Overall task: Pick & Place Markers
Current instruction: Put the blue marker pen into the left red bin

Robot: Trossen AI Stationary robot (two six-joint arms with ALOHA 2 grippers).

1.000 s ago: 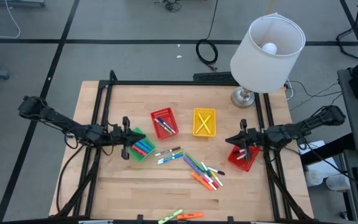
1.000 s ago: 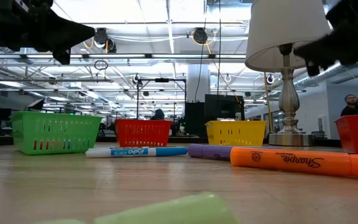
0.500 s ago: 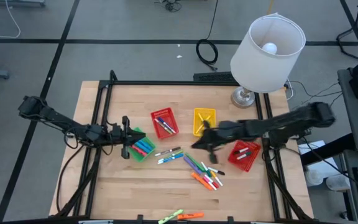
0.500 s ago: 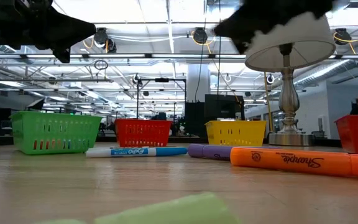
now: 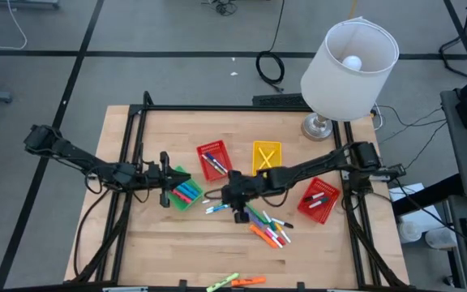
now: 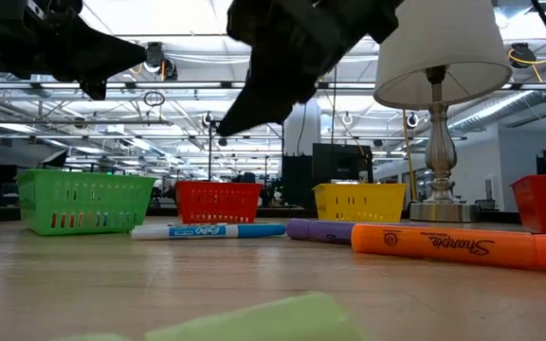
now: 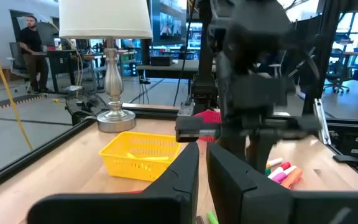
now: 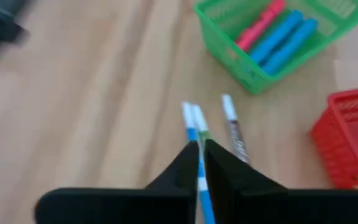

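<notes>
The right claw [image 5: 235, 204] has its arm stretched far across the counter [image 5: 152, 243] and hangs over loose markers [image 5: 220, 203] that lie just beside the green basket [image 5: 183, 191]. In its own view the two fingers [image 8: 188, 163] point down at a blue marker [image 8: 197, 158], with only a thin gap between them and nothing in that gap. So this claw is nearly clenched and empty — it looks lined up over the blue marker so it can drop down and pinch it. It would need to spread wider first, I think.

The left claw [image 5: 166, 191] sits right at the green basket, on the side away from the loose markers. Its fingers [image 7: 185, 174] also stand close together with a small slit, holding nothing. It seems to wait there, out of the other arm's way.

The markers are in many spots. Blue and pink ones [image 5: 186, 193] lie inside the green basket. More lie in the red basket [image 5: 214, 160] just past the green one, in the yellow basket [image 5: 267, 158] farther on, and in a second red basket [image 5: 318, 200] well away from the green one. A bigger loose pile [image 5: 267, 227] is on the counter, on the far side of the right claw from the green basket — and a few [image 5: 235, 281] sit at the counter's near edge. Lots are not yet put away.
</notes>
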